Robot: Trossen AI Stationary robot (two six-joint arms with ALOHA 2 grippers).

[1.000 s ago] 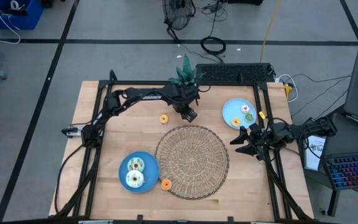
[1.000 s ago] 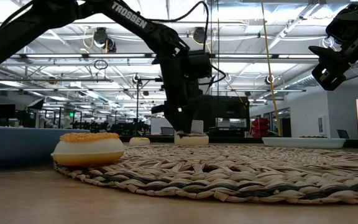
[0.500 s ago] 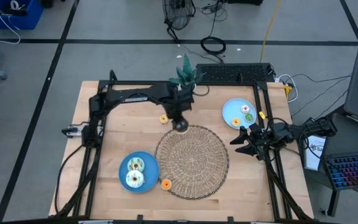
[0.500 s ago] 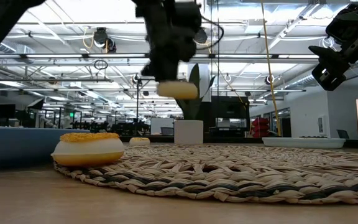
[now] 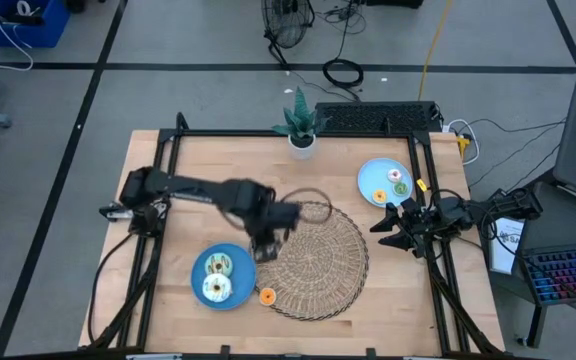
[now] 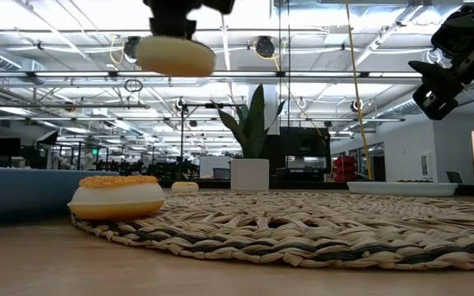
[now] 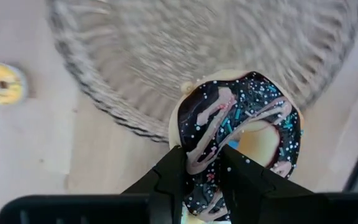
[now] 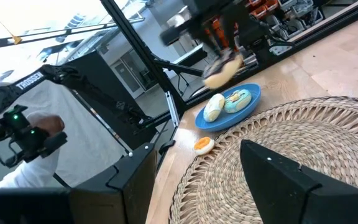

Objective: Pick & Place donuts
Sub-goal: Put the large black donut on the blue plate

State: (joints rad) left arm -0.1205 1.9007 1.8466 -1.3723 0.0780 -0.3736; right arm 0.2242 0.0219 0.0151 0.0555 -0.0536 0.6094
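1. The left gripper [image 5: 266, 243] hangs over the left edge of the big woven mat [image 5: 318, 262].
2. A blue plate [image 5: 200, 277] near it holds two donuts [image 5: 217, 278].
3. An orange donut [image 5: 266, 296] lies just beside the mat.
4. The right gripper [image 5: 396, 226] waits near another blue plate [image 5: 372, 178].
5. A small plant [image 5: 300, 124] stands at the back.

A: In the high view, the left claw [image 5: 265, 240] is being smeared by blur, so its fingers are not being made out there.

B: In the low view, that arm is being cut off at the top edge, and the blue plate [image 6: 15, 191] by the left edge. The brown-iced donut [image 7: 241, 134] is being partly covered by the fingers [image 7: 173, 180].
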